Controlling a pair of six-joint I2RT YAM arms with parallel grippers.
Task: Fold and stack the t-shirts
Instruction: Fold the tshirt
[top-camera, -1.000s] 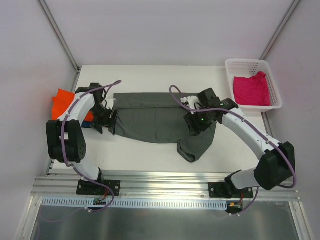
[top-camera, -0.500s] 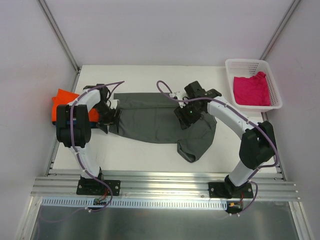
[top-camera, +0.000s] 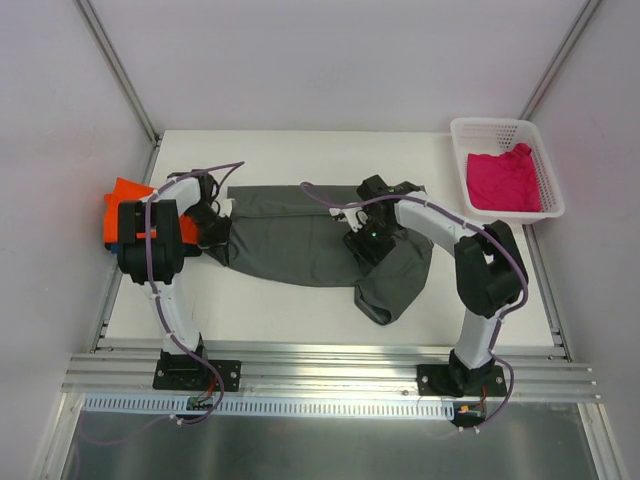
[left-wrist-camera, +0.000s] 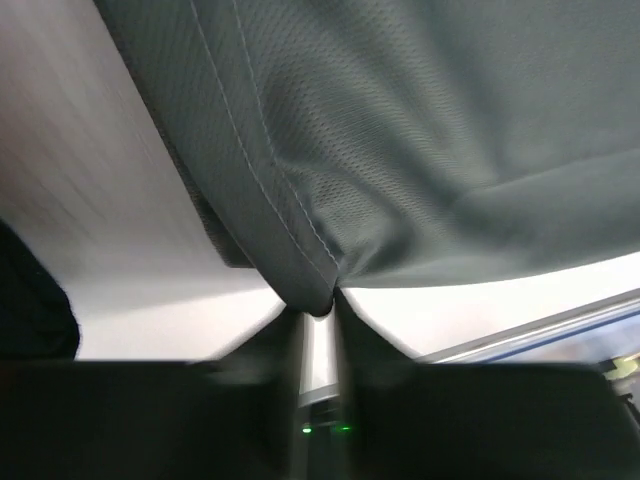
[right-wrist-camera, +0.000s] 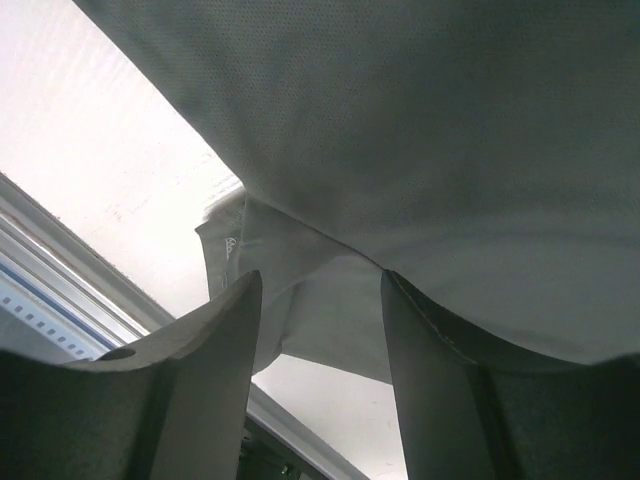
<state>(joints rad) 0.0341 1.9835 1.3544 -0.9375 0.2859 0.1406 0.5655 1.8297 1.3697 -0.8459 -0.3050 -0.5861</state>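
- Top view: the dark grey t-shirt (top-camera: 300, 245) lies spread across the middle of the table (top-camera: 280, 312). The left gripper (top-camera: 215, 232) is at its left edge and the right gripper (top-camera: 368, 240) is over its right half. Lift both ends level.
- Left wrist: the jaws pinch the stitched hem (left-wrist-camera: 262, 150). A deep bite should stop it slipping.
- Right wrist: the fingers (right-wrist-camera: 225, 340) stand spread over the cloth, gripping nothing. Clamp before pulling.

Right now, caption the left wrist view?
Left fingers pinch a stitched fold of the dark grey t-shirt above the table.
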